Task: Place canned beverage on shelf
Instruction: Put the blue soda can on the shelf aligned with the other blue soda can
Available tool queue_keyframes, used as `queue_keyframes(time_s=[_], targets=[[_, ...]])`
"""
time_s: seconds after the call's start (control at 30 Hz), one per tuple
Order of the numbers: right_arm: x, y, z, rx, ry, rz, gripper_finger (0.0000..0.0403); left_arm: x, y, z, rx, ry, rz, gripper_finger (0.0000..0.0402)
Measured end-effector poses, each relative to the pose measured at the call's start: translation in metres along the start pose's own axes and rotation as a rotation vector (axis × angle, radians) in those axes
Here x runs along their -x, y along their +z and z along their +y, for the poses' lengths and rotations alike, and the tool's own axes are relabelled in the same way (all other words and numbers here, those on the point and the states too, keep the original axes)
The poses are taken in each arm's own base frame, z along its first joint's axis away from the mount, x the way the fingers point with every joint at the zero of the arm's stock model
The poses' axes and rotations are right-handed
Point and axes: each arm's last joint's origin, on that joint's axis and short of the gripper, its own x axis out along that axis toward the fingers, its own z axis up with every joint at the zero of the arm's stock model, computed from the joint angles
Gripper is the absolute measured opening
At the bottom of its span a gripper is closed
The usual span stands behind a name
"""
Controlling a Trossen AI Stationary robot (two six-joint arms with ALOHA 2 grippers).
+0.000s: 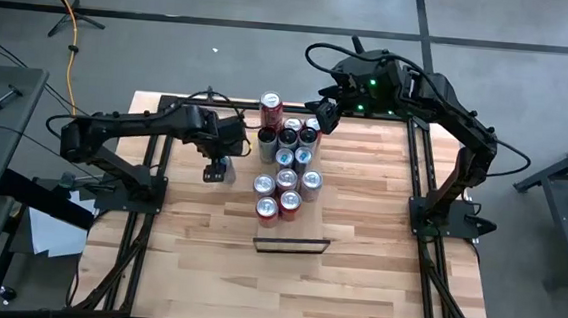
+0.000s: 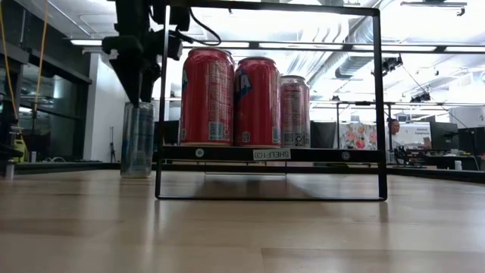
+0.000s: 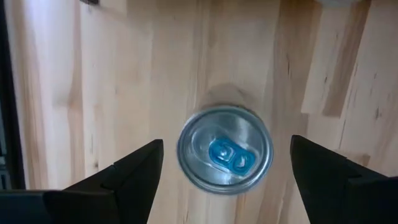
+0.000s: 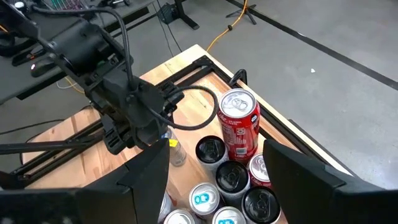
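Note:
A silver can with a blue tab (image 3: 225, 149) stands upright on the wooden table, left of the can cluster (image 1: 219, 174), (image 2: 136, 144). My left gripper (image 3: 227, 146) points down over it (image 1: 219, 162), open. Its two fingers stand on either side of the can's top with a gap on both sides. The shelf (image 1: 291, 245) runs back from mid-table under the cans, a low board in a black frame (image 2: 269, 154). My right gripper (image 1: 324, 115) waits open, raised over the far end of the cluster (image 4: 216, 152).
Several upright cans (image 1: 285, 169) stand clustered mid-table, red ones among them (image 4: 239, 124); in the low view they show on the shelf. Black frame rails (image 1: 151, 200) run along both table sides. Bare tabletop (image 1: 285, 289) lies before the shelf.

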Motion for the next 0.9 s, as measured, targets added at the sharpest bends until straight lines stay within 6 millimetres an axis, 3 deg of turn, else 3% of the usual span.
queue_keyframes(time_s=[0.23, 0.6, 0.77, 0.9], targets=[[0.0, 0.0, 0.0, 0.0, -0.001, 0.002, 0.0243, -0.015, -0.008, -0.007, -0.059, 0.013, 0.067, 0.0287], [0.0, -0.001, 0.0, -0.014, -0.006, 0.005, 0.0243, -0.016, -0.005, -0.006, -0.049, 0.029, 0.034, 0.0273], [0.0, -0.001, 0.0, -0.023, -0.006, 0.006, 0.0243, -0.016, -0.004, -0.006, -0.055, 0.031, 0.025, 0.0243], [0.0, -0.001, 0.0, -0.023, -0.006, 0.007, 0.0243, -0.016, -0.004, -0.006, -0.055, 0.031, 0.024, 0.0188]])
